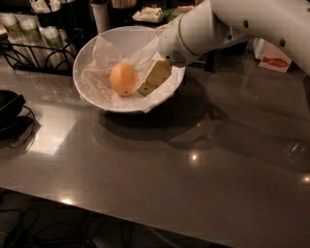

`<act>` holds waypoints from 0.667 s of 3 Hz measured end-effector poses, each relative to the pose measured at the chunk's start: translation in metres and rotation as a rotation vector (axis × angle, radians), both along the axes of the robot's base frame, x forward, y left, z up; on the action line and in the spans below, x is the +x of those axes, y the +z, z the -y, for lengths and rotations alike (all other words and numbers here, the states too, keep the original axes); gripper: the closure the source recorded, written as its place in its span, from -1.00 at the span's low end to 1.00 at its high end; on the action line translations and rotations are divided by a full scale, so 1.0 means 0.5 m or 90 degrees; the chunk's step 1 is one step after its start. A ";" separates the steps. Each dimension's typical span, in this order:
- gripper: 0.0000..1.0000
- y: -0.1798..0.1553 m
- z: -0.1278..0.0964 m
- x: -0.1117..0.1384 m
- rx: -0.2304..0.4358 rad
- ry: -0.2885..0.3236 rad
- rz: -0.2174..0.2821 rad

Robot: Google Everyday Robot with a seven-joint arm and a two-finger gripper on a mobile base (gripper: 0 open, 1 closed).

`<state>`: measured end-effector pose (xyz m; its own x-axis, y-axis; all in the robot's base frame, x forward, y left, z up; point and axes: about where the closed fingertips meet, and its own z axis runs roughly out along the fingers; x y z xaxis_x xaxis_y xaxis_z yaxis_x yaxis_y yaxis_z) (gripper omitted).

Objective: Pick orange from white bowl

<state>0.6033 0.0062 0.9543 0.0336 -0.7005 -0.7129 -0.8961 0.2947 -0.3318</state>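
The orange (122, 79) lies in the white bowl (80, 85), left of its middle, on crinkled translucent lining. The bowl stands tilted at the back of the dark grey table. My gripper (147, 86), on the white arm (203, 34) that reaches in from the upper right, is above the bowl, to the right of the orange and not yet at it. Its tan tip points down and to the left. The arm hides the bowl's right back rim.
A black wire rack (34, 55) with pale bottles stands at the back left. A black dish (7, 104) sits at the left edge. A red and white card (274, 60) stands at the back right. Cups and containers (100, 14) stand behind the bowl.
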 end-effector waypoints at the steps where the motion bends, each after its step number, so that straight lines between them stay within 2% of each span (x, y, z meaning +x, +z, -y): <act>1: -1.00 -0.017 -0.046 0.042 -0.011 0.037 0.002; 2: -1.00 -0.061 -0.108 0.112 -0.053 0.086 0.001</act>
<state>0.6595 0.0600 0.9240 0.1335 -0.7458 -0.6526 -0.9251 0.1424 -0.3520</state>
